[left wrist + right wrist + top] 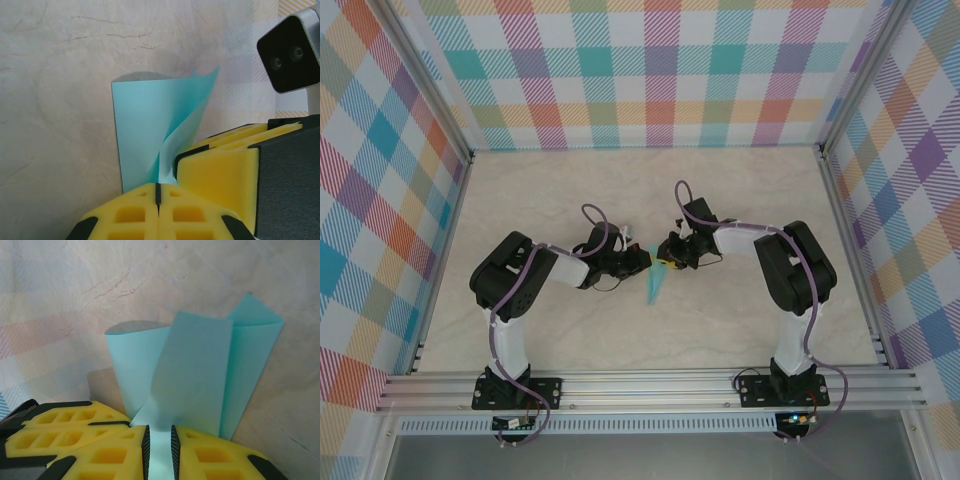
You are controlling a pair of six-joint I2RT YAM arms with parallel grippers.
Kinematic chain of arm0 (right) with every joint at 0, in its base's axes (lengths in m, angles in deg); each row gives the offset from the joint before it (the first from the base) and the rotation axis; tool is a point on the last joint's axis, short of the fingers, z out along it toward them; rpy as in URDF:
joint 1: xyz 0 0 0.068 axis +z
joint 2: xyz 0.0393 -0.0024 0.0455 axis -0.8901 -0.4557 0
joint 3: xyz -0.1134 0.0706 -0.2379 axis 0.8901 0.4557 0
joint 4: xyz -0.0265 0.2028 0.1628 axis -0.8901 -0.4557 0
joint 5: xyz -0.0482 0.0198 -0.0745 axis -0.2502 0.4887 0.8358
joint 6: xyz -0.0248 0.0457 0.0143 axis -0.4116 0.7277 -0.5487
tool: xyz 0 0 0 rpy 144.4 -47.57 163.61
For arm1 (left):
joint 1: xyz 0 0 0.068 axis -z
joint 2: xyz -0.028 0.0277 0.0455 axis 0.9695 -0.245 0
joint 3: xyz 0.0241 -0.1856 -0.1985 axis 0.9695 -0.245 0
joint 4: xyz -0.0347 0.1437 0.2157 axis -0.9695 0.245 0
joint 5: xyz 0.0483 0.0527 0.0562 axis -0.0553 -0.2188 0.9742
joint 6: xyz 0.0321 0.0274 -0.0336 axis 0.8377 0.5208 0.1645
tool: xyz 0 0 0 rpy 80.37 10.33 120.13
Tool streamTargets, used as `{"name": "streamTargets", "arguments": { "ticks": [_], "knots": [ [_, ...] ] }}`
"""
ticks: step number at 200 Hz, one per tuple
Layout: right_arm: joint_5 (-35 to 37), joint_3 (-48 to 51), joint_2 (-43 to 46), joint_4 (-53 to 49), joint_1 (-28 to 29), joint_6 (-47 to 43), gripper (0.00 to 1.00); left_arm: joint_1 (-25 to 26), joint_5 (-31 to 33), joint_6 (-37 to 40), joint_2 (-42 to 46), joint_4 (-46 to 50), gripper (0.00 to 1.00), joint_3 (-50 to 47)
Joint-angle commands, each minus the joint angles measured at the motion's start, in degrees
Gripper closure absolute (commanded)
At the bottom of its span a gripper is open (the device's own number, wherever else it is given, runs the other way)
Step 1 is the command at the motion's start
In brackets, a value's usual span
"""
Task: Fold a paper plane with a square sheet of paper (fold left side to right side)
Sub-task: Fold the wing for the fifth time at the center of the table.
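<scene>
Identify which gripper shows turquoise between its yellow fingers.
The right gripper: turquoise paper fills the gap between its fingers. The left gripper has fingers meeting in a thin dark line, paper rising beyond.

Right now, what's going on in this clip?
Two robot arms are working a piece of light turquoise paper at the middle of the table. The left gripper, closed, and the right gripper, partly open, are both at its edge, side by side. The paper is already folded into a narrow pointed shape, with its flaps standing loose rather than pressed flat.
</scene>
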Motion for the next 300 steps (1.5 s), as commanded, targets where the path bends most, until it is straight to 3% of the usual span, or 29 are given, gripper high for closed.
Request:
{"name": "streamTargets", "arguments": {
  "ticks": [1,38,114,149,180,211,251,300],
  "knots": [
    [1.75,0.33,-1.14,-3.17,0.29,-1.52,0.79,-0.61,2.93,1.67,-0.28,4.28,1.0,-1.5],
    [2.62,2.89,-1.69,-3.52,0.3,-1.38,0.79,-0.68,2.35,1.82,1.66,4.38,1.0,-1.58],
    [4.29,4.56,-2.55,-4.87,0.29,-1.62,0.8,-2.32,3.98,4.14,16.08,12.79,0.72,-4.48],
    [4.41,4.28,-2.53,-5.12,0.34,-1.8,0.8,-1.71,-1.1,4.56,22.26,13.06,0.79,-7.13],
    [4.48,4.23,-2.42,-5.14,0.36,-1.8,0.8,2.74,-5.8,4.27,22.33,13.15,0.83,-5.78],
    [4.65,3.94,-2.29,-5.53,0.29,-1.98,0.8,5.85,-4.85,3.78,20.16,12.45,0.83,-4.88],
    [4.65,3.76,-2.38,-6.01,0.36,-2.09,0.8,7.48,-6.73,2.08,15.02,8.99,0.84,-3.73],
    [4.65,3.59,-2.38,-6.1,0.36,-2.24,0.8,7.84,-4.06,3.13,12.7,10.86,0.84,-4.17]
  ]
}}
